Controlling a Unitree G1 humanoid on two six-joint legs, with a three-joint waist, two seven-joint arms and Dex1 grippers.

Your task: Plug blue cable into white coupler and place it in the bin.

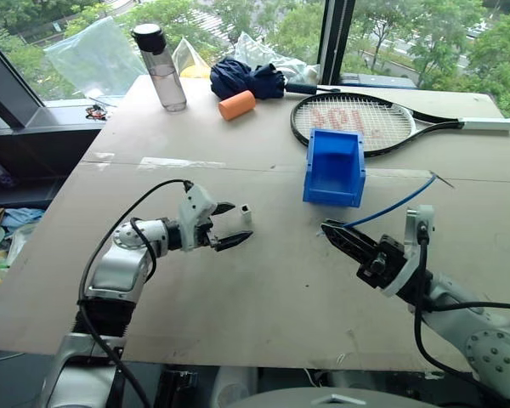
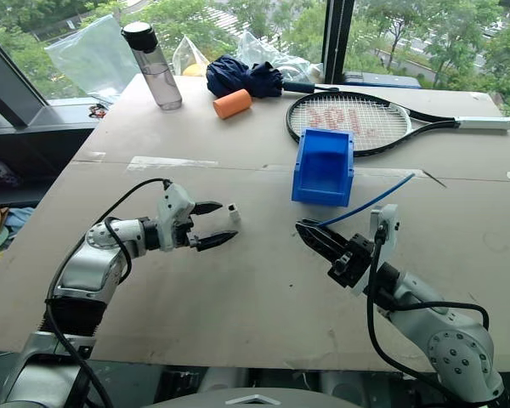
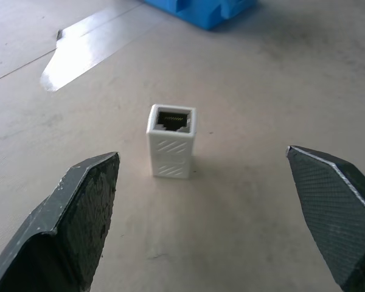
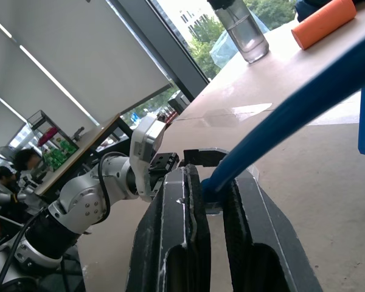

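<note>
Left wrist view: shows white coupler standing alone on the table, socket up, between two wide-spread fingers, touching neither.
Left gripper: spread wide, empty, just beside the coupler.
Right gripper: pressed together, pinching the blue cable near its plug end.
Cable: hangs in the air, well apart from the coupler.
Bin: sits empty, between both arms and farther back, near the tennis racket.
Done: cable picked up.
Left to do: grab coupler, push plug in, drop both in bin.
Progress: early, likely.
</note>
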